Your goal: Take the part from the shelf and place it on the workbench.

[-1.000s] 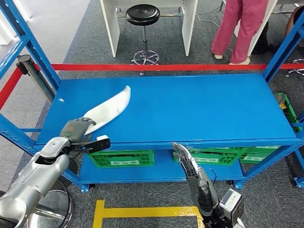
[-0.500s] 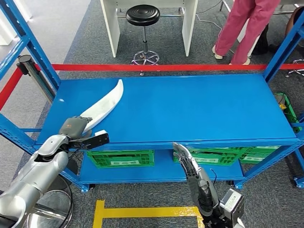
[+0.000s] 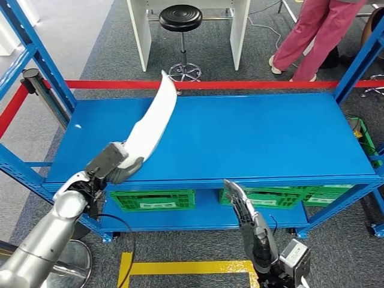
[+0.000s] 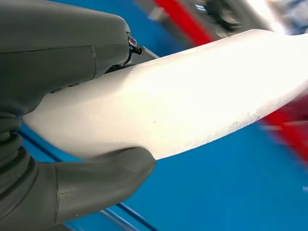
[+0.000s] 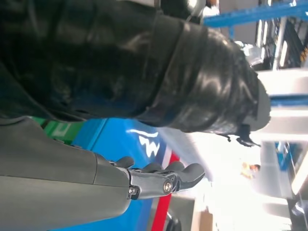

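The part, a long white curved piece, is gripped at its lower end by the left hand, left of centre, tip raised above the shelf. A firm hold is advised during withdrawal. The right hand hangs empty, fingers extended.

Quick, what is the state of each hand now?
Left hand: holding the white part.
Right hand: open, holding nothing.
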`<state>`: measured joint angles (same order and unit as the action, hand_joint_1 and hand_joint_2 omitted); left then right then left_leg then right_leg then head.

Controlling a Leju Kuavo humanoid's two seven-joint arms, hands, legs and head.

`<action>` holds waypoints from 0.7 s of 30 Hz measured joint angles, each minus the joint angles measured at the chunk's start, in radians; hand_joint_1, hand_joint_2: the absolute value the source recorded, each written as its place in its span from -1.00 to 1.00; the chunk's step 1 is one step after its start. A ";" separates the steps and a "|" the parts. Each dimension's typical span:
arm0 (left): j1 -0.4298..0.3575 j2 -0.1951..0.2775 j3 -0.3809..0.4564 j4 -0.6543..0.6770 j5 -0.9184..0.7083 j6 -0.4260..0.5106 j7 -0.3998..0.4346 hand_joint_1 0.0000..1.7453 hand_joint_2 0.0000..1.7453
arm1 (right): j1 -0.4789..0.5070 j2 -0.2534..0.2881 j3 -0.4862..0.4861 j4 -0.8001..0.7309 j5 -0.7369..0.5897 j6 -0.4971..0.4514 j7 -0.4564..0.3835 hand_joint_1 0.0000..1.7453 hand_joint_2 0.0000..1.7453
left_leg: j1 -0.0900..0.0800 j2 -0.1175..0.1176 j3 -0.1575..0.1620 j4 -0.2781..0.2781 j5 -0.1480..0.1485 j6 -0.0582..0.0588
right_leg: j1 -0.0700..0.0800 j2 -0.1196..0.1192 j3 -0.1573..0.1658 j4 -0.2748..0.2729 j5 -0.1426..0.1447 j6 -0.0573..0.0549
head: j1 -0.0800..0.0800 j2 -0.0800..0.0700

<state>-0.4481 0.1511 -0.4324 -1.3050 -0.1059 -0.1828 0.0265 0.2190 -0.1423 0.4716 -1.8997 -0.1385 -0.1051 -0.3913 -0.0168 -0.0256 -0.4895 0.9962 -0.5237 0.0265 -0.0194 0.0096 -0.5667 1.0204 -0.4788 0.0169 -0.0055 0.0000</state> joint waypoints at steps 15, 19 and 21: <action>0.162 0.055 -0.017 -0.490 0.309 -0.021 -0.072 1.00 1.00 | 0.039 -0.006 -0.008 0.000 0.003 -0.057 -0.029 -1.00 -1.00 | 0.000 0.001 -0.001 0.000 -0.001 0.002 | 0.000 0.001 -0.001 0.000 -0.001 0.000 | 0.000 0.000; 0.222 0.066 -0.016 -0.560 0.337 -0.032 -0.132 1.00 1.00 | 0.045 -0.007 -0.008 0.000 0.004 -0.072 -0.036 -1.00 -1.00 | 0.000 0.001 -0.001 0.000 -0.001 0.002 | 0.000 0.001 -0.001 0.000 -0.001 0.000 | 0.000 0.000; 0.267 0.073 -0.013 -0.598 0.346 -0.038 -0.157 1.00 1.00 | 0.049 -0.008 -0.008 0.000 0.004 -0.079 -0.039 -1.00 -1.00 | 0.000 0.001 -0.001 0.000 -0.002 0.002 | 0.000 0.001 -0.002 0.000 -0.001 0.000 | 0.000 0.000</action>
<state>-0.1812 0.2241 -0.4458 -1.9026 0.2403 -0.2207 -0.1309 0.2676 -0.1504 0.4633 -1.8997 -0.1345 -0.1842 -0.4304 -0.0167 -0.0241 -0.4907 0.9959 -0.5253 0.0281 -0.0192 0.0108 -0.5683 1.0204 -0.4798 0.0173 -0.0057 0.0000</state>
